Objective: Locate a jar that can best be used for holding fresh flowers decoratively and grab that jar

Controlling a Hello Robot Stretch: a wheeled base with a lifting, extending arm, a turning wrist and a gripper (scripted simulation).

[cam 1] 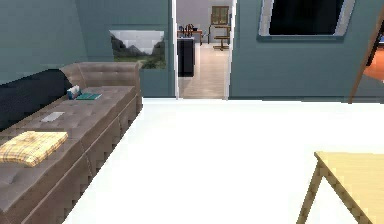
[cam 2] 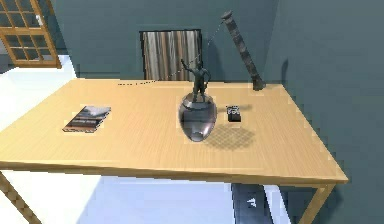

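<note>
Dark-grey glossy rounded jar [cam 2: 197, 118], frame centre on tan wooden surface [cam 2: 120, 145]: we judge fragile, slippery; grip near top. Pincer [cam 2: 243, 204] load: cannot tell.

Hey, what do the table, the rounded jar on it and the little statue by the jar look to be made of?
Table: light wood, matte, judging by the warm tan top and matching legs.
Jar: perhaps glazed ceramic or metal; dark grey with soft glossy highlights.
Statue: possibly bronze or another dark metal; dull, dark brown-grey surface.
</note>
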